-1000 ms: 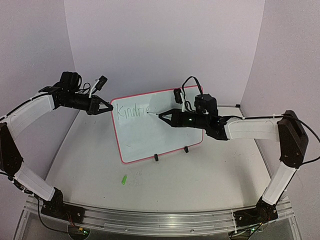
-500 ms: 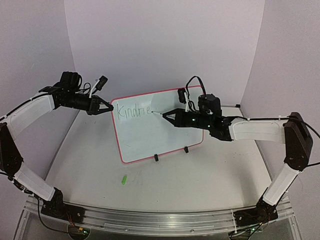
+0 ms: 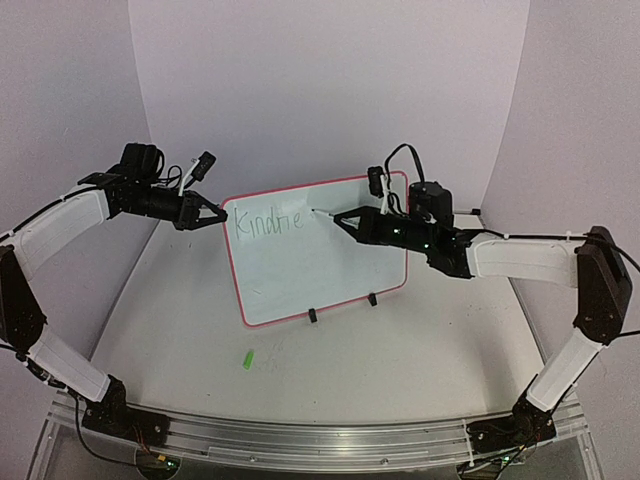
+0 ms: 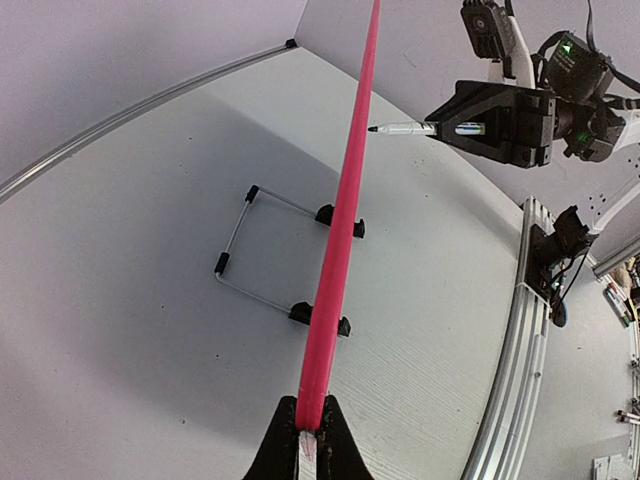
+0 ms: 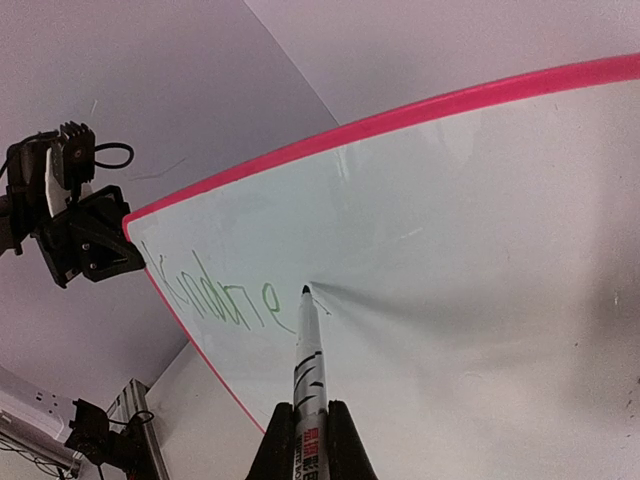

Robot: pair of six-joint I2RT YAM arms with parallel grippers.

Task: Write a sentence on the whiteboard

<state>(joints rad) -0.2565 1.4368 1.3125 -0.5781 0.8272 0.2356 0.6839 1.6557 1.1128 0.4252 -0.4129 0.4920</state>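
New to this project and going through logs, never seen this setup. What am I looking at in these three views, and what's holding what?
Two robot arms are bolted at the near edge of a table. The wide picture comes from a fixed camera above and behind them. The other two come from a small camera on each wrist, looking along that arm's own fingers.

A whiteboard with a pink rim stands on the table on a wire stand. The left fingers pinch its rim near the upper left corner, apparently steadying it. The right fingers grip a marker, its tip at or just off the board, right of the green writing, which reads roughly "Kindne". A small green piece, possibly the marker's cap, lies in front of the board.
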